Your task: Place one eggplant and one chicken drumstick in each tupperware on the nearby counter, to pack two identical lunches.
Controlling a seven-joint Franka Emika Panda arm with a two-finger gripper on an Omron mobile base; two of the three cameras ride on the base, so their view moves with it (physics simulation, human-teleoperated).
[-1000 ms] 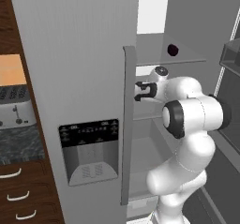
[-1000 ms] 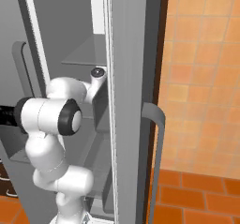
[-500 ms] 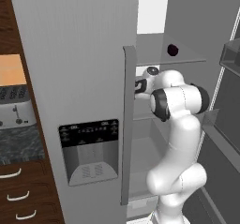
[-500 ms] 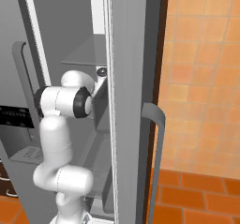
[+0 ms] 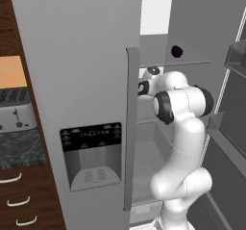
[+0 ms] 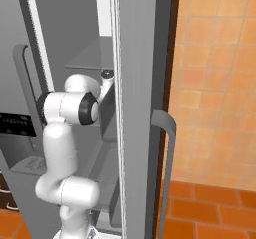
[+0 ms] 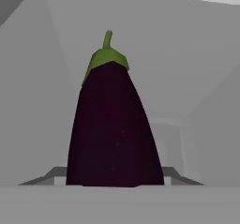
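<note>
One eggplant (image 7: 112, 124) stands close before my tool, stem pointing up, inside the open fridge (image 5: 86, 80) on a middle shelf. Whether my tool clamps it, I cannot tell. I should squeeze its thick middle squarely before lifting out.

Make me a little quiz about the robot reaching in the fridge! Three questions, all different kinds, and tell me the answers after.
1. True or false: the eggplant in the hand view has a green stem cap.
2. Pick one. In the left base view, the silver toaster stands: A) inside the fridge, B) on the counter left of the fridge, C) on the floor.
3. Fill in: in the left base view, a small dark thing lies on a fridge shelf ____ the arm's hand.

Key: 1 true; 2 B; 3 above.
</note>
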